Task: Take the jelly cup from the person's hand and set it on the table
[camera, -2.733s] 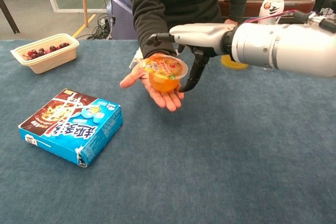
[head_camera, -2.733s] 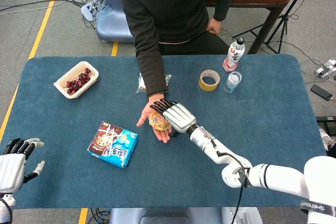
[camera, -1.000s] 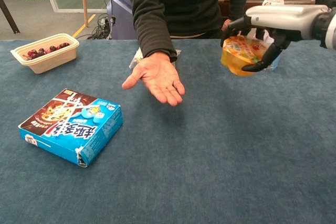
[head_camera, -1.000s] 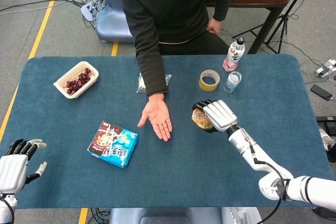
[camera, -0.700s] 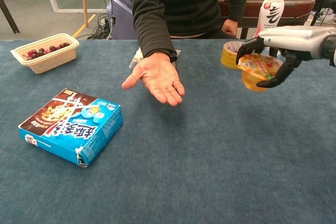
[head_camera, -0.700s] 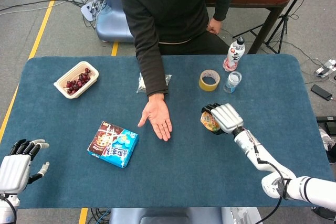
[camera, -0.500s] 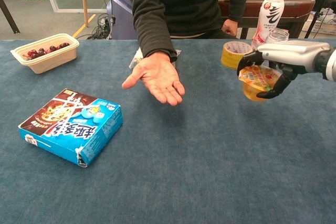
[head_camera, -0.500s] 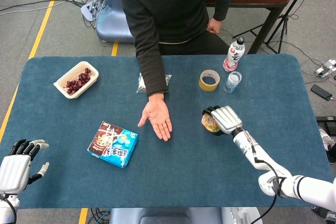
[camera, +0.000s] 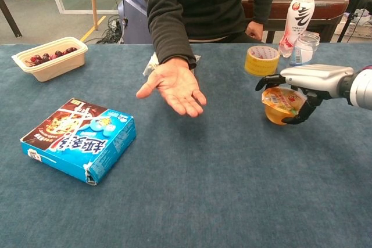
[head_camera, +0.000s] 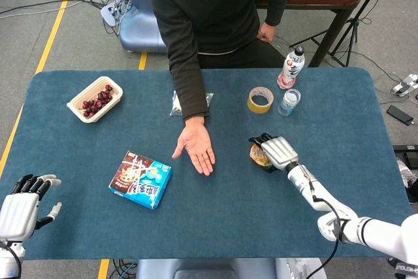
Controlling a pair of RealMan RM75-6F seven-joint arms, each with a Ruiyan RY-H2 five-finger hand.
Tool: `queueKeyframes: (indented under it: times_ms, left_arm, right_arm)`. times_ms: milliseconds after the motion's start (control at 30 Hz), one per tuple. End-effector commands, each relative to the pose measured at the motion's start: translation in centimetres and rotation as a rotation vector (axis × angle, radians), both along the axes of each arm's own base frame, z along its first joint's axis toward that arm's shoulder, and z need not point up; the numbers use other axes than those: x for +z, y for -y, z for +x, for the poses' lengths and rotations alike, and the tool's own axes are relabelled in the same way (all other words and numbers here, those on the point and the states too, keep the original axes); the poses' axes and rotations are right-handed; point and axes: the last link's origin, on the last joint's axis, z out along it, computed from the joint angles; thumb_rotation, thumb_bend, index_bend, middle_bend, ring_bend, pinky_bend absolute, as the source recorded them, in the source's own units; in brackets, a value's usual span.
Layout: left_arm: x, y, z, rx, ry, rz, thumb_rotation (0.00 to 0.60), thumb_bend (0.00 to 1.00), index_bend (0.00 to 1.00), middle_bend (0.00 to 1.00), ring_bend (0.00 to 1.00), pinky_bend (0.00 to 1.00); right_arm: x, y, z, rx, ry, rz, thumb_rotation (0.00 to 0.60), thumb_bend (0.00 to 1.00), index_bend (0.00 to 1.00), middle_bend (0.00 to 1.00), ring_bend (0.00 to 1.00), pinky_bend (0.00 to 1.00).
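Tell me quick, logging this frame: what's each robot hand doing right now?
Left robot hand: open, holding nothing, fingers apart.
Right robot hand: closed around the jelly cup, low at the table.

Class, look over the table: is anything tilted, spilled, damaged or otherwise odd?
The jelly cup sits tilted in the right hand, lid sloping. The blue snack box has a torn lower corner. Nothing is spilled.
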Motion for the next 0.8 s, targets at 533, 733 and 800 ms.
queueKeyframes:
  times_ms: [533,733,800]
  left_arm:
    - [0.3,-0.2,-0.2,0.001,0.002,0.013,0.6,0.3,0.35,0.28,0.23,0.13]
    - [0.4,-0.5,-0.4,0.005,0.001,0.018,0.6,0.3,0.35,0.28,0.23,0.13]
    - [0.4,-0.6,-0.5,0.007,-0.001,0.022,0.6,0.3,0.35,0.28,0.23,0.13]
  right_arm:
    - [7.2,-2.9,0.0,0.055,0.002,-0.16,0.6,0.4,0.0,0.05,0.0,0.09]
    - [11.0,-6.4,-1.7,0.033,-0.007,-0.291,0.6,0.39,0.0,0.12,0.0,0.09]
    - [11.9,-7.5,-2.3,0.029,-0.005,-0.331,0.6,0.39,0.0,0.14,0.0,0.09]
